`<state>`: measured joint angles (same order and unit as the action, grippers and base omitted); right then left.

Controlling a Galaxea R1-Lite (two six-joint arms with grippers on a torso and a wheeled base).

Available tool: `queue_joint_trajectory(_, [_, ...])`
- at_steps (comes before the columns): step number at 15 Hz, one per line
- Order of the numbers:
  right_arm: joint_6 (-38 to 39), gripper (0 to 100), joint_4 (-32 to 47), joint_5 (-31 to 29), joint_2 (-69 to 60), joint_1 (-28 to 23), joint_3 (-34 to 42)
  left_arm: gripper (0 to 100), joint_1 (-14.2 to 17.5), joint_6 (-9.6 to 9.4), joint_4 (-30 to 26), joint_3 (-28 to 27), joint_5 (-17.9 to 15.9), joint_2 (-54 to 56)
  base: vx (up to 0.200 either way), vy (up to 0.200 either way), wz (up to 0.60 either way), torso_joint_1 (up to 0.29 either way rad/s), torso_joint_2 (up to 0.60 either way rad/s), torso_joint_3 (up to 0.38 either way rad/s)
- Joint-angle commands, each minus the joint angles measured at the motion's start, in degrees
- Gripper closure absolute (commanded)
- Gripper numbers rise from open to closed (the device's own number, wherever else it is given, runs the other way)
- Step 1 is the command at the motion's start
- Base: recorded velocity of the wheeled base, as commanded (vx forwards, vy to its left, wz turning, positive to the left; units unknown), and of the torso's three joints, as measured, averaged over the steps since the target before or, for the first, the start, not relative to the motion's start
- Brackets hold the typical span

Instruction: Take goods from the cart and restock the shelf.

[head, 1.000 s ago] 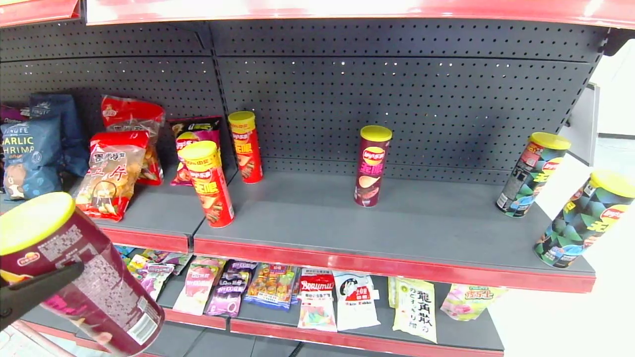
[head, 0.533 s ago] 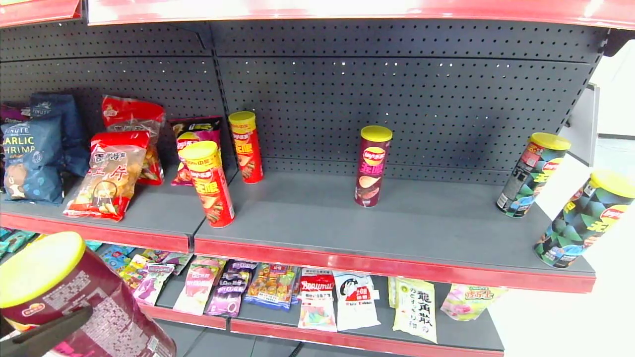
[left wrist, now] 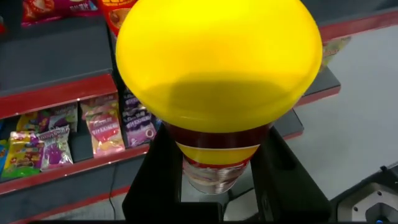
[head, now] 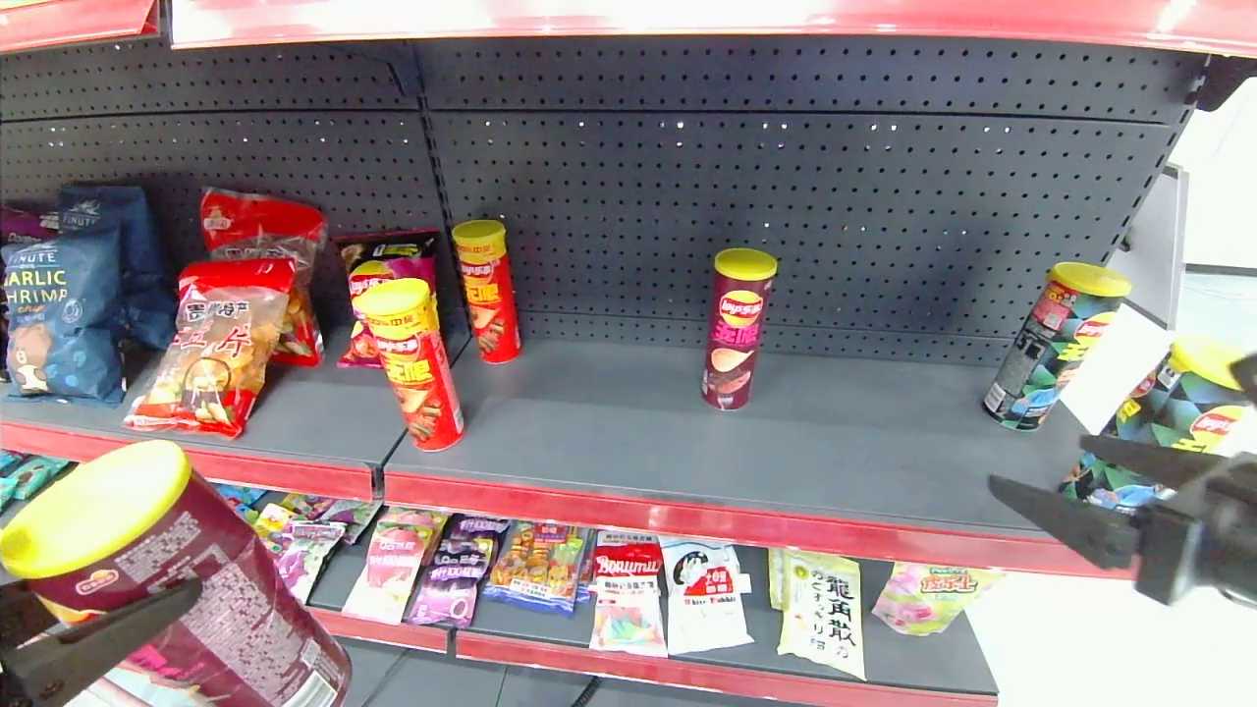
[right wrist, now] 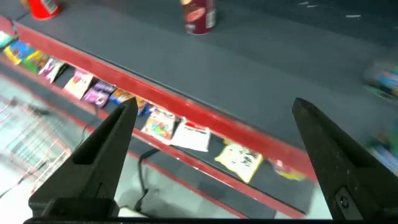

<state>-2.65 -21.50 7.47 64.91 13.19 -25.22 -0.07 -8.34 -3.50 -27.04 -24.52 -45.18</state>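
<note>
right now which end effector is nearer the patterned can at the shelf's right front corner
Right. The right end effector is open close by the patterned can; the left end effector is far to its left, holding a maroon can.

Two black fingers point(right wrist: 93, 168) of the right gripper point(right wrist: 214, 106), spread wide apart. Past them, a grey shelf point(right wrist: 261, 68) with a red front edge point(right wrist: 205, 115). Far back on the shelf, a dark red can point(right wrist: 200, 14), standing up. Well off to one side, part of a red can point(right wrist: 43, 6). Under the red edge, a row of small snack bags point(right wrist: 186, 137) on a lower shelf point(right wrist: 280, 183). Near the floor, thin wire bars point(right wrist: 31, 146), too blurry to name.
</note>
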Motion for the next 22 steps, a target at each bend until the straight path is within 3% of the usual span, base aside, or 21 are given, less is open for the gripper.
queue_joint_trajectory(1, [0.3,0,-14.9,0.5,29.7,3.5,-7.6,100,0.0,0.25,0.2,1.3,-0.1,-0.8,0.0,0.0,0.0,0.0,0.0,0.0])
queue_joint_trajectory(4, [0.5,0,-17.8,0.5,42.0,3.7,-17.1,100,0.0,0.25,0.2,2.3,0.1,-2.5,0.0,0.0,0.0,0.0,0.0,0.0])
queue_joint_trajectory(10, [1.5,0,-17.8,0.8,51.0,5.0,-29.0,100,0.0,0.25,0.2,2.2,0.3,-3.2,0.0,0.0,0.0,0.0,0.0,0.0])
queue_joint_trajectory(22, [6.2,0,-18.0,-0.7,53.5,7.8,-36.8,100,-0.1,-0.1,2.4,1.6,0.9,-4.0,0.0,0.0,0.0,0.0,0.0,0.0])
